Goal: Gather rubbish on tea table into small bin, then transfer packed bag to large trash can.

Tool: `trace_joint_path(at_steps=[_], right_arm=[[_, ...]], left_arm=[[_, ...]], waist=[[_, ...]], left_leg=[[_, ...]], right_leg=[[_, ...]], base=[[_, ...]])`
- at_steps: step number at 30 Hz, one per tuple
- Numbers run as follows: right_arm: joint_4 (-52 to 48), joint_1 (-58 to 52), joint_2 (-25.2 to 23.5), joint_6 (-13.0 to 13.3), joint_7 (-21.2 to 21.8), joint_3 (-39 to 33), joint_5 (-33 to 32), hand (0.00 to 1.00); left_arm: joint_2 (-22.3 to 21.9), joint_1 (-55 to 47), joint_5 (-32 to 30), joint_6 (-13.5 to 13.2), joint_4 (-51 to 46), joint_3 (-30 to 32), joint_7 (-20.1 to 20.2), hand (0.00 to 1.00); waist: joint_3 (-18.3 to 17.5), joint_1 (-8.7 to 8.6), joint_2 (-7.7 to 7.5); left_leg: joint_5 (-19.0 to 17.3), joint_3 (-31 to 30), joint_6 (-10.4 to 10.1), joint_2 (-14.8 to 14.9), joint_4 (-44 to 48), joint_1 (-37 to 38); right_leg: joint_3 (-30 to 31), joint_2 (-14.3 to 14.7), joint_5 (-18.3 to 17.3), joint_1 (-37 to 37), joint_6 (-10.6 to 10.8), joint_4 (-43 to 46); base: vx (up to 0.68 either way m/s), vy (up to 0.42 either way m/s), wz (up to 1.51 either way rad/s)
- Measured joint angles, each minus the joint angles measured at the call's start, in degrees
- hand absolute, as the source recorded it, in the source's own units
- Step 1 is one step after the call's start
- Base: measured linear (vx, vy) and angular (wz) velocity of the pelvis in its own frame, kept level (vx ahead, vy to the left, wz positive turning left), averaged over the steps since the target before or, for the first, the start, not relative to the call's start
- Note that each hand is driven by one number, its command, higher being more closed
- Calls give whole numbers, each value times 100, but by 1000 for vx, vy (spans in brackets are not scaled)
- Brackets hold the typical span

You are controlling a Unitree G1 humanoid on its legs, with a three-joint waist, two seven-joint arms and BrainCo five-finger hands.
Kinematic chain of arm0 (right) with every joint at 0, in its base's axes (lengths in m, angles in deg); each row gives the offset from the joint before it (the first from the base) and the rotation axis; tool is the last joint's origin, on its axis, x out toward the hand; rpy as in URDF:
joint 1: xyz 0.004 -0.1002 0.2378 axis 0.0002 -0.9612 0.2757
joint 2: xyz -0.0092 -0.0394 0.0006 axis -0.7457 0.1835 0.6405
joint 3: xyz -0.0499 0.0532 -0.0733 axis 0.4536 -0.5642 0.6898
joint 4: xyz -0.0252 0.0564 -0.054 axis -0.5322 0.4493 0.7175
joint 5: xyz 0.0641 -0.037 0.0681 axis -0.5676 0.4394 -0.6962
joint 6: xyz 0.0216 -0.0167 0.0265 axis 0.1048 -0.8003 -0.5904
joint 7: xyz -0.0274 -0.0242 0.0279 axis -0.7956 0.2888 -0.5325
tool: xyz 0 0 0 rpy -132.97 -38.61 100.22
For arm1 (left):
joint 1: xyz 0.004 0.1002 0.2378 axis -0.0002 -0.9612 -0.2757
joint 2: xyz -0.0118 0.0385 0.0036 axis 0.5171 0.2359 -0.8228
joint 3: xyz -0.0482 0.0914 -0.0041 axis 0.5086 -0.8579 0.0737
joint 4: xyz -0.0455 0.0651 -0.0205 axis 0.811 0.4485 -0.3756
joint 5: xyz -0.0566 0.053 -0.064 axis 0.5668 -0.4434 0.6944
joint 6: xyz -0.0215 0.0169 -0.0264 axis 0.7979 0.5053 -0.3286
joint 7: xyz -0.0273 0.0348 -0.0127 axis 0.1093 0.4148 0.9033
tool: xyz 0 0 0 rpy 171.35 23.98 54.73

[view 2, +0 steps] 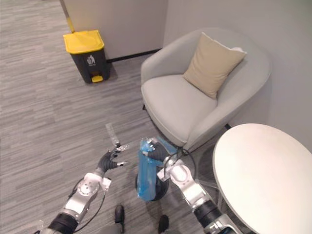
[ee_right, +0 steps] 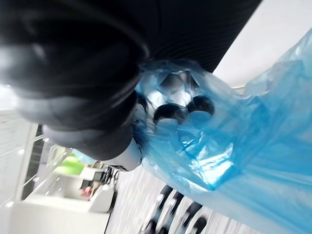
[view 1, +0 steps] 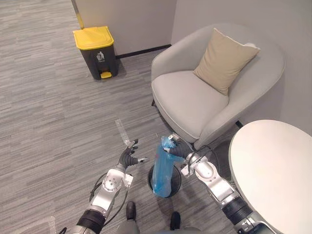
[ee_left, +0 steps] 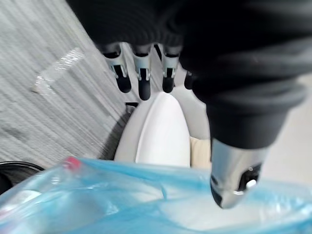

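We see a blue bin bag (view 1: 162,168) hanging tall and upright over the small black bin (view 1: 176,181), its lower end lifted out of the round rim and its upper part drawn up into a narrow column. The right hand (view 1: 181,150) has the gathered top of the bag, fingers curled tight into the bunched film, which the right wrist view shows wrapped over the dark fingertips (ee_right: 168,112). The film is thin, glossy and half see-through; a small red spot (ee_left: 72,162) and pale shapes show through it, but we cannot tell what they are. The left hand (view 1: 127,158) hangs just beside the bag without touching it, fingers spread and nearly straight, holding nothing. A crumpled clear plastic strip (view 1: 123,131) lies on the floor (view 1: 44,122) just past its fingertips. The small bin sits on grey carpet with a fine streaked weave, between the two hands and just in front of a light grey tub armchair (view 1: 195,102) that carries a square beige cushion (view 1: 224,61). The round white tea table (view 1: 273,170) is to the right, smooth and matt. Well away, against the pale wall (view 1: 131,19), the large trash can (view 1: 97,53) stands with a dark grey body, a closed yellow lid and a yellow pedal
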Motion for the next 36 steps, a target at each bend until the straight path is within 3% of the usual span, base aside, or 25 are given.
trace_joint_path(at_steps=[5,11,21,31,32,36], right_arm=[[-202,196,1,0,64,192,-246,100],[-214,371,-193,-2,21,413,-248,100],[-390,752,-421,-11,-83,653,-472,100],[-493,1030,-491,-64,-86,837,-913,100],[-543,1031,-491,-64,-87,837,-1002,100],[-621,1114,-522,-64,-149,898,-1182,100]], left_arm=[[-54,11,-2,-9,-13,-399,107,0],[-164,57,1,-9,-13,-702,84,0],[-263,191,-29,1,52,-693,-174,0],[-350,177,-469,-31,282,-466,-398,0],[-357,158,-504,-50,282,-470,-398,100],[-515,181,-699,-108,491,-510,-490,100]], waist=[[-74,-67,78],[-219,-84,51],[-287,-96,33],[-301,-86,19],[-301,-86,19],[-301,-100,19]], left_leg=[[0,20,0,19,-2,28],[0,52,-2,18,-4,29],[14,52,-20,20,-5,25],[14,49,-21,21,-7,26],[14,49,-22,21,-7,26],[13,51,-25,25,-8,37]], right_leg=[[99,25,89,4,-3,-71],[185,25,235,18,2,-261],[214,28,360,102,-4,-416],[214,49,382,104,-2,-444],[214,49,382,101,-2,-444],[220,52,382,90,-2,-444]], base=[[-24,2,-11],[-36,14,-7],[-7,3,-1],[0,0,0],[0,0,0],[0,0,0]])
